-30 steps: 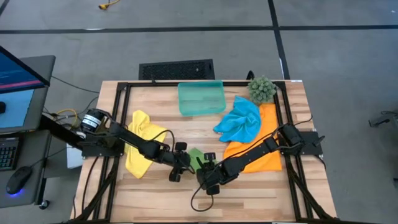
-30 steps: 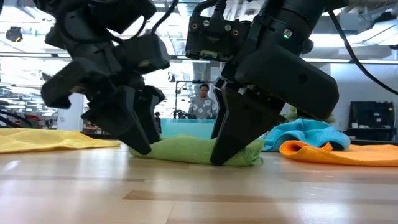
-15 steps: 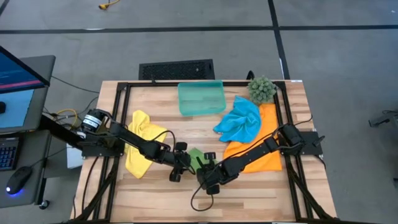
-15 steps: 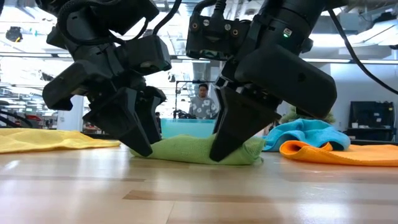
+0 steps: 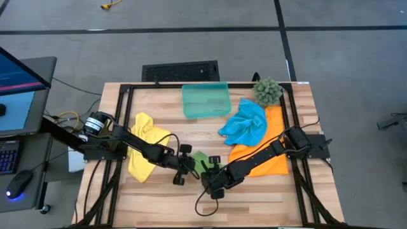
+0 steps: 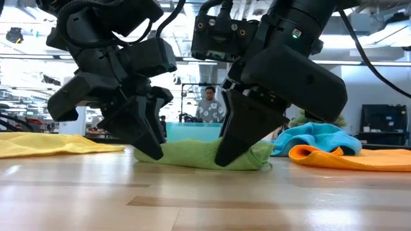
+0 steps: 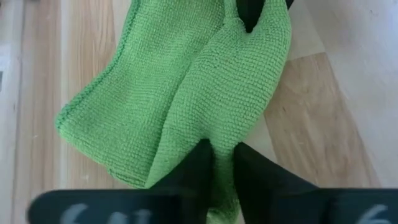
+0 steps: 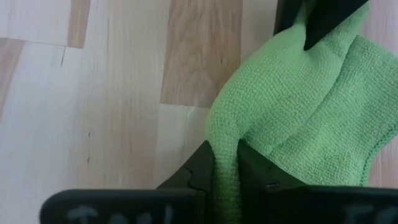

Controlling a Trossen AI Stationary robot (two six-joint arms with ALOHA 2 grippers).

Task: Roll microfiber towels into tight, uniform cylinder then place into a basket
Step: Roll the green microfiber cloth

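Observation:
The green towel (image 5: 202, 159) lies bunched in a short flat bundle on the wooden table, near its front middle, and both grippers are on it. My left gripper (image 7: 222, 155) is shut on its left end, and it also shows in the low view (image 6: 151, 151). My right gripper (image 8: 226, 152) is shut on the right end (image 6: 228, 154). The basket (image 5: 205, 100) stands at the table's far middle. The yellow towel (image 5: 143, 151) lies crumpled at the left. The blue towel (image 5: 245, 124) lies partly on the orange towel (image 5: 270, 159) at the right. My left gripper pinches a raised fold (image 7: 214, 134) at the green towel's left end between its two fingers. It comes slanting down from the table's left. The towel stays on the table, slack. My right gripper pinches a ridge of cloth (image 8: 224, 134) at the towel's right end between its two fingers. It comes slanting down from the table's right. The bundle rests on the table.
A spiky green plant ball (image 5: 268, 91) sits at the far right corner. A black frame (image 5: 121, 95) rims the table. Bare wood (image 5: 254, 200) lies in front of the grippers. A person (image 6: 209, 106) stands in the room beyond.
First my right gripper and then my left gripper have shut on the green towel's ends, without shifting along the table. The cloth has bunched slightly between the fingers; the bundle stays where it was.

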